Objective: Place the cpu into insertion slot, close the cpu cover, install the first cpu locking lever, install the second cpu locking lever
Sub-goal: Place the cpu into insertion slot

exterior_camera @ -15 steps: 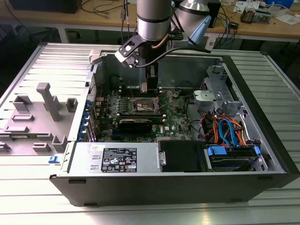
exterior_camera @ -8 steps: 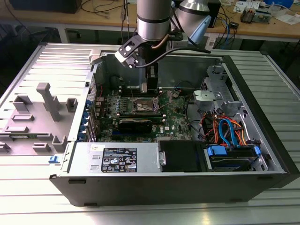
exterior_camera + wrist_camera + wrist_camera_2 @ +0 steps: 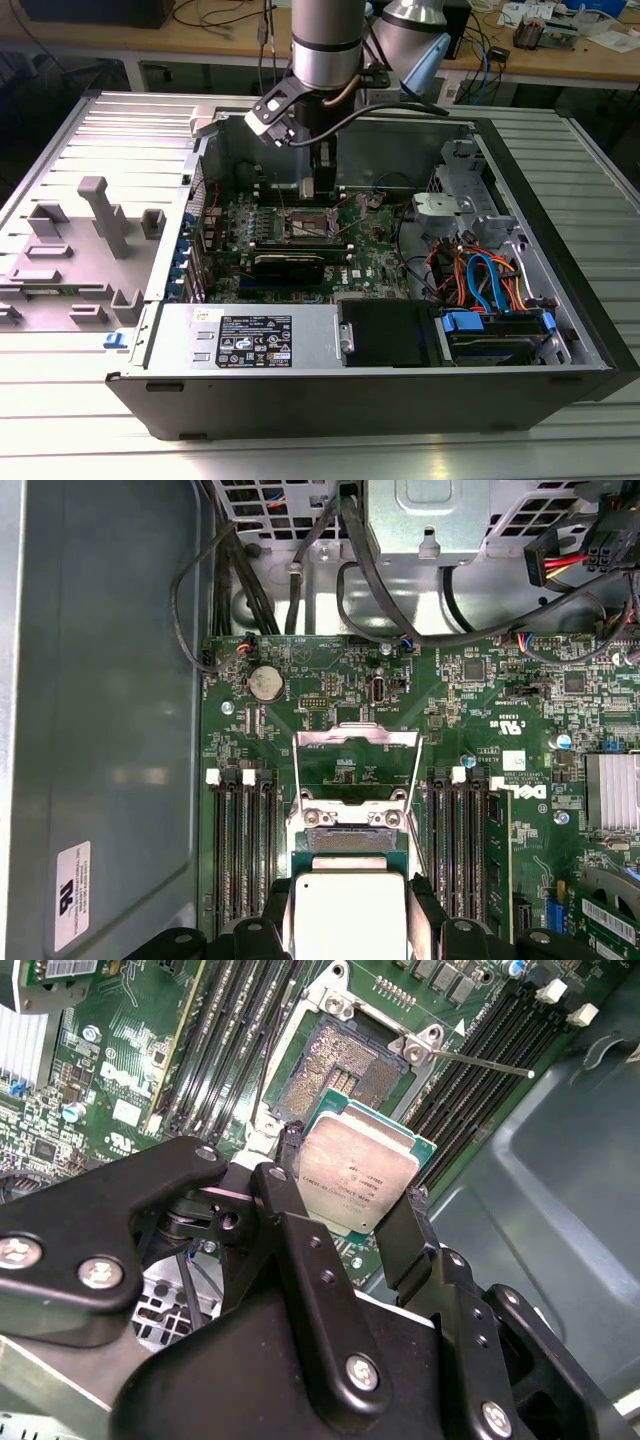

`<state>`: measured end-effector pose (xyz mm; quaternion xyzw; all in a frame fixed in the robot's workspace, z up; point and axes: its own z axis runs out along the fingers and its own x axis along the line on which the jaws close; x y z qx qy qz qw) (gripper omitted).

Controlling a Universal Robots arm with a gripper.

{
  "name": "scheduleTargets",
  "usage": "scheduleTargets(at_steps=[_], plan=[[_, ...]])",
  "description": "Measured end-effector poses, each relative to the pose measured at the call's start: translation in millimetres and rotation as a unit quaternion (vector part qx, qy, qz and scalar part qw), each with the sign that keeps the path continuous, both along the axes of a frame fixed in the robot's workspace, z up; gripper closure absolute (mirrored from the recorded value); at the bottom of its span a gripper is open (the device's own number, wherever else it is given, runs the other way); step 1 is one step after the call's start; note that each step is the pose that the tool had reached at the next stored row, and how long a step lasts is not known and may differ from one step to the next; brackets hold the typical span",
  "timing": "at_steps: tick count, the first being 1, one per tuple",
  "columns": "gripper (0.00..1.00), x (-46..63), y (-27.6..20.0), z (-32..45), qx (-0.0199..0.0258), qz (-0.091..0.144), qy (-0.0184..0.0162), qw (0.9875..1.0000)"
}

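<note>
Clamping two opposite edges, the gripper (image 3: pixel 352 1180) has the cpu (image 3: pixel 362 1165) pinched between its black fingers (image 3: pixel 290 1210), silver top facing up! The second wrist view gives us the insertion slot (image 3: pixel 335 1068) just beyond the chip, its dark bed bare, the cpu not seated. Over in the first wrist view, the cpu cover (image 3: pixel 355 737) stands raised and open past the slot. And the exterior view places the arm reaching down into the open computer case (image 3: pixel 400 400), over the green motherboard (image 3: pixel 385 262).

One cpu (image 3: pixel 358 1173), one insertion slot (image 3: pixel 337 1066)
</note>
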<state>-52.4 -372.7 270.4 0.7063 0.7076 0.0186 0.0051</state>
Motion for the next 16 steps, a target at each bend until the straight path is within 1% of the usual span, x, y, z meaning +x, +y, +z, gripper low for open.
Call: scheduleTargets(at_steps=[4, 11, 16], plan=[[0.46, -1.4, 0.0, -3.6, 0.0000, 0.000, 0.0001, 1.0000], [0.46, -2.0, 0.4, -7.3, -0.0002, 0.004, 0.0001, 1.0000], [0.46, -2.4, 0.7, -13.2, -0.0008, 0.004, 0.0001, 1.0000]])
